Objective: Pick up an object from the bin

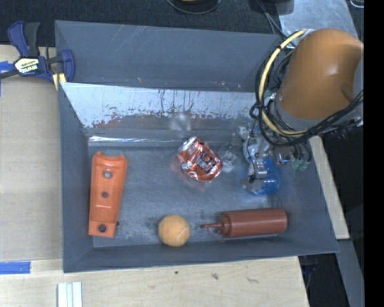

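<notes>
Nearest to the camera, along the front wall of the bin [179,259], a small tan ball [173,229] is lying beside a dark red squeeze bottle [253,223]; the bottle is resting on its side, its nozzle pointing to the ball. At the left an orange plastic piece [107,194] is lying lengthwise, well apart from both. Just behind the bottle, at the right of the floor, the gripper [259,168] is hanging low over a small blue object [269,184]; whether it is standing wide or narrow I cannot tell, because the wrist and its cables are covering it. I am judging that the step in hand is the setting of the gripper over this object, nothing being lifted yet; the next move is asking for a firm closing on it, then a straight lift clear of the bottle. The blue object is looking small and irregular; its kind I cannot tell. Farther in, toward the middle, a crushed red can [198,160] is lying near the gripper, apart from it.
</notes>
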Action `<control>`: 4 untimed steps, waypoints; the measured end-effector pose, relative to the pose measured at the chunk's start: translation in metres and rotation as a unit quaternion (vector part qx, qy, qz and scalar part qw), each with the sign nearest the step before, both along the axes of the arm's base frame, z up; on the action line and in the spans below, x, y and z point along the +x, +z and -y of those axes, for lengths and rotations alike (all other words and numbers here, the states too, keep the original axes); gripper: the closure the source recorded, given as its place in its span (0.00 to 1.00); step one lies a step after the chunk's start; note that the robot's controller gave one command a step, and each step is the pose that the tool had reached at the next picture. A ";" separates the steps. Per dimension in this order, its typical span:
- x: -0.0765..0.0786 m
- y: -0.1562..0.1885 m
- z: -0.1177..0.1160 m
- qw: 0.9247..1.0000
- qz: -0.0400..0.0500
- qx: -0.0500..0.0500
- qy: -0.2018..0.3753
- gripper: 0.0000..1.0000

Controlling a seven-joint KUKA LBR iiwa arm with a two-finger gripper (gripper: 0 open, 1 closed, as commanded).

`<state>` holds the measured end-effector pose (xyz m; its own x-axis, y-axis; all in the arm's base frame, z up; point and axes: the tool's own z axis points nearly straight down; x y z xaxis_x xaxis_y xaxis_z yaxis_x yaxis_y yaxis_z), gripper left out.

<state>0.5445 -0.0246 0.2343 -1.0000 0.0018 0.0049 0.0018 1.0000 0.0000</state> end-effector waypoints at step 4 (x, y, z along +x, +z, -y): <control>0.046 -0.065 -0.028 1.000 0.009 0.000 0.013 0.00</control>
